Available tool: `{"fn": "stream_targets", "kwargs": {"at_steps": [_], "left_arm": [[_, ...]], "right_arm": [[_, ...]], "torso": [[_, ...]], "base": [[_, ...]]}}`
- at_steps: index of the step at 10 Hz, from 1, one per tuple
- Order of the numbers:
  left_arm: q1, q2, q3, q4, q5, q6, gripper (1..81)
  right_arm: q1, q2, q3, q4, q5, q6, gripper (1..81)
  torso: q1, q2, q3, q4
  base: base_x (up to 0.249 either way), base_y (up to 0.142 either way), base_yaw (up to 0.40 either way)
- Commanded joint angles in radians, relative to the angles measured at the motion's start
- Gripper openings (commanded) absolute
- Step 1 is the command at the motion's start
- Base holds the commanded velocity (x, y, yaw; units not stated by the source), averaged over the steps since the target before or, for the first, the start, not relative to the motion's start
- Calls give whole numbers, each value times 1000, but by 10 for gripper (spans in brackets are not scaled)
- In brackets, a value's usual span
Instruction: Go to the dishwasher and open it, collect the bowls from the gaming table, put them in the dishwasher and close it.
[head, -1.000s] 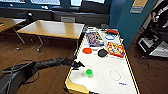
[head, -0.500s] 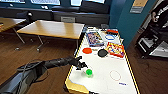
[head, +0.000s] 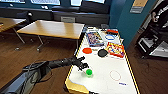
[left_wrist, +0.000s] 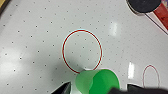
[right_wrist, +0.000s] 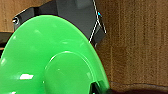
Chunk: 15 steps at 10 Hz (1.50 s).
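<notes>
The left gripper (head: 85, 67), jaws apart, flanks the small green plastic cup-shaped bowl (head: 89, 72) at its ten o'clock: probably light, rigid, slippery, best pinched across the rim.

No lettering can be read: the print on the two game boxes (head: 94, 39) (head: 115, 49) and the wall sign (head: 137, 6) is too blurred

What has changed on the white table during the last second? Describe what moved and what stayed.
The left gripper has moved a little farther over the gaming table toward the small green bowl, now beside it. The bowl, the orange dish, the black dish and the game boxes stayed put.
</notes>
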Motion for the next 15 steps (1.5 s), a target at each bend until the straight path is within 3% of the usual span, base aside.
{"fn": "stream_targets", "kwargs": {"at_steps": [1, 4, 13, 14, 15], "left_arm": [[-152, 14, -10, 24, 40, -3, 811], [-131, 57, -43, 76, 87, -4, 811], [-70, 101, -68, 110, 100, -12, 811], [-65, 101, -66, 110, 131, -68, 811], [-57, 101, -53, 116, 160, -168, 811]], "right_arm": [[-1, -32, -3, -16, -65, 0, 10], [5, -29, -3, -18, -78, 0, 10], [5, -14, -24, -20, -78, 0, 10], [10, -12, -24, -20, -80, 0, 10], [15, -9, -24, -21, -80, -2, 10]], "torso": [[0, 0, 0, 0], [0, 0, 0, 0], [0, 0, 0, 0], [0, 0, 0, 0], [0, 0, 0, 0]], "base": [[0, 0, 0], [0, 0, 0], [0, 0, 0], [0, 0, 0], [0, 0, 0]]}}
